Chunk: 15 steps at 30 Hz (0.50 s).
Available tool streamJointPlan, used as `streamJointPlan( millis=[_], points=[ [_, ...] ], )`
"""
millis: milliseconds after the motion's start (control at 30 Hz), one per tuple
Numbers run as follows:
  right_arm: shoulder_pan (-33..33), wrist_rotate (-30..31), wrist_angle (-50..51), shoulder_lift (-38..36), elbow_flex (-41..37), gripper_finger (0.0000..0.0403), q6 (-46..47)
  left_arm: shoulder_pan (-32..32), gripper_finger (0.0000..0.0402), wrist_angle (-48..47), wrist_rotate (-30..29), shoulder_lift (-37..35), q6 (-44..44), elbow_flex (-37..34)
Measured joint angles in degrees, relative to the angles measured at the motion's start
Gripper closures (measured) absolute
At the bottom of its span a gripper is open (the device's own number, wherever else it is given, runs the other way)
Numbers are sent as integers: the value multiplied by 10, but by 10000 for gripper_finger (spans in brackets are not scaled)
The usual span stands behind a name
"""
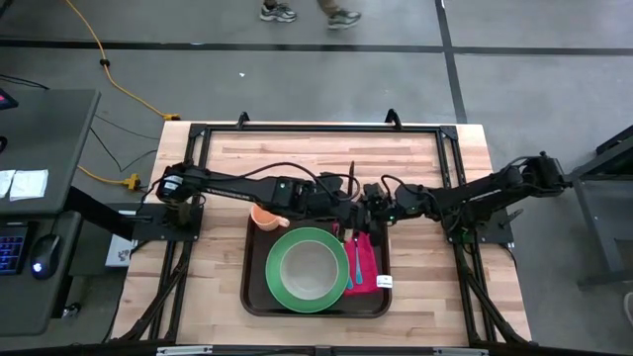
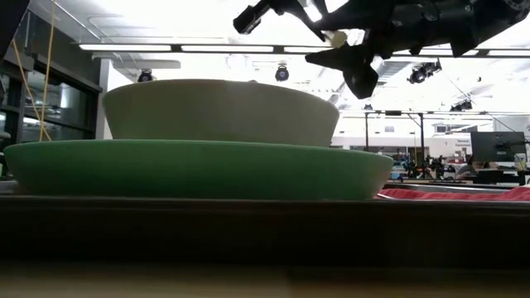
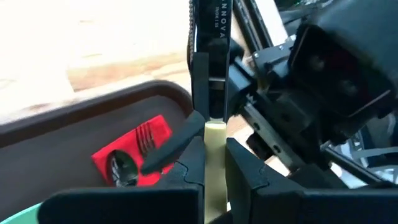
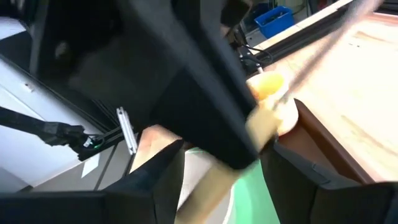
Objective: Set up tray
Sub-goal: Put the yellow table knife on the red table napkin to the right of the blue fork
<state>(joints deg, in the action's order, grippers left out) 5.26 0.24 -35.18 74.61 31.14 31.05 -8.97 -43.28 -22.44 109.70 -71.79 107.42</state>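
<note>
Roughly centred on the wooden tabletop (image 1: pixel 435 287) sits the tray (image 1: pixel 255 297), carrying a green plate (image 1: pixel 282 292) with a pale bowl (image 1: pixel 307 269), a red napkin (image 1: pixel 368 259) with spoon and fork, and an orange cup (image 1: pixel 265 217) at its far-left corner. Both arms meet over the tray's far edge. Left gripper (image 3: pixel 214 155) is clamped on a cream-handled utensil (image 3: pixel 214 140), probably a knife, its long axis pointing up from the fingers. Right gripper (image 4: pixel 221 162) is spread apart around it. The napkin lies just below, nearer the right arm.

One tray (image 1: pixel 255 297), one green plate (image 1: pixel 308 270), one bowl (image 1: pixel 308 265), one red napkin (image 1: pixel 367 259) (cutlery on it), one orange cup (image 1: pixel 265 217)
</note>
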Motion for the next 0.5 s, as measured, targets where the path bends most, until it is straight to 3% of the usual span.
streamJointPlan(
  millis=[500],
  points=[
    [0,-7,21,0,-1,335,11,0,339,2,22,18,-4,0]
  ],
)
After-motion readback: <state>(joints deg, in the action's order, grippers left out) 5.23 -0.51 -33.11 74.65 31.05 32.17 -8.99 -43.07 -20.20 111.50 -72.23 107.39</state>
